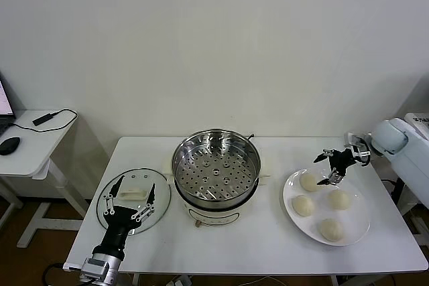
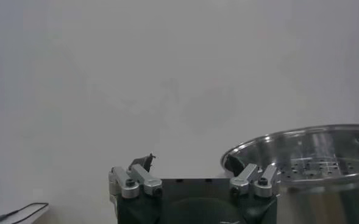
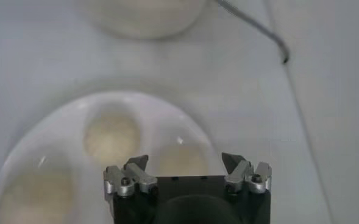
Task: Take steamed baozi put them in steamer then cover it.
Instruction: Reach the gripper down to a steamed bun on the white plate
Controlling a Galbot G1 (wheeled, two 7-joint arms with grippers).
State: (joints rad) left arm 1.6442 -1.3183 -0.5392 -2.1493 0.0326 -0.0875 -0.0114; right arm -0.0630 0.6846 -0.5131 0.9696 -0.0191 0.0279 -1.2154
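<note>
The steamer stands mid-table, uncovered, with its perforated tray bare; it also shows in the left wrist view. Four baozi lie on a white plate at the right: far-left, far-right, near-left, near-right. My right gripper is open and empty, just above the far-left baozi; in the right wrist view it hangs over a baozi. The glass cover lies flat at the table's left. My left gripper is open above its white handle.
A side table at the far left holds a mouse and a black cabled device. The steamer's cord runs to the table's back edge. White equipment stands beyond the table's right edge.
</note>
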